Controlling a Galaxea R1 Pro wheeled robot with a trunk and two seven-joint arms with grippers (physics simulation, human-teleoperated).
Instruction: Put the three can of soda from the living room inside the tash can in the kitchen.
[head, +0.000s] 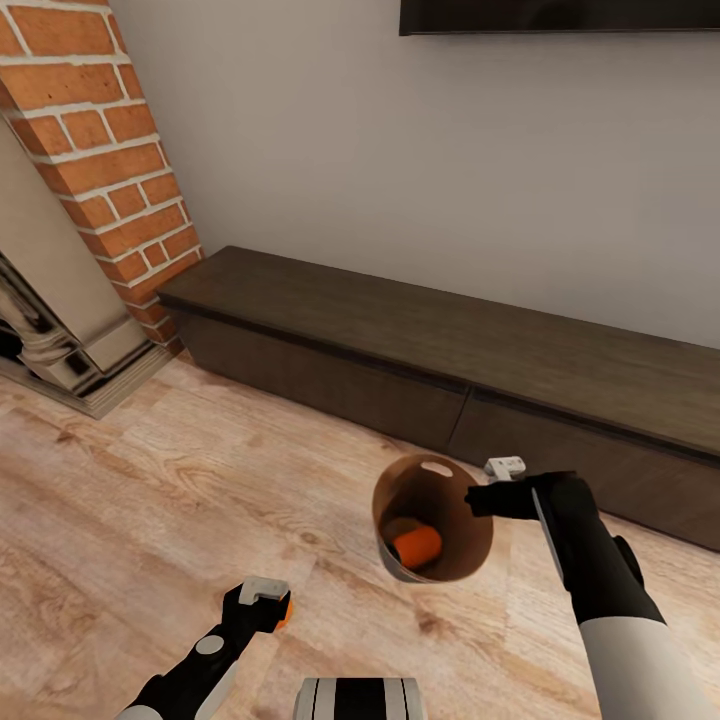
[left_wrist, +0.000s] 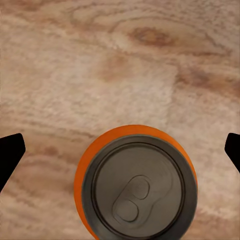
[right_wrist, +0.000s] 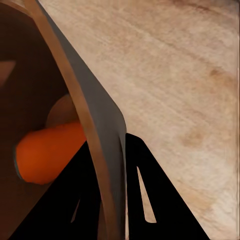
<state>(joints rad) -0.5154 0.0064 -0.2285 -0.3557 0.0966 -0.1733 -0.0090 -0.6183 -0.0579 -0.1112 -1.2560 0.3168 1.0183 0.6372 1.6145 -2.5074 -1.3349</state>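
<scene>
Orange and capped with a dull grey lid (pull tab visible), one soda can (left_wrist: 136, 184) stands between the left gripper's (head: 265, 604) wide-apart fingers above the wooden floor (head: 150, 480). The right gripper (right_wrist: 112, 200) pinches the trash can's (head: 470, 545) rim; a second orange can (head: 417, 545) lies inside its tan-brown interior.
</scene>
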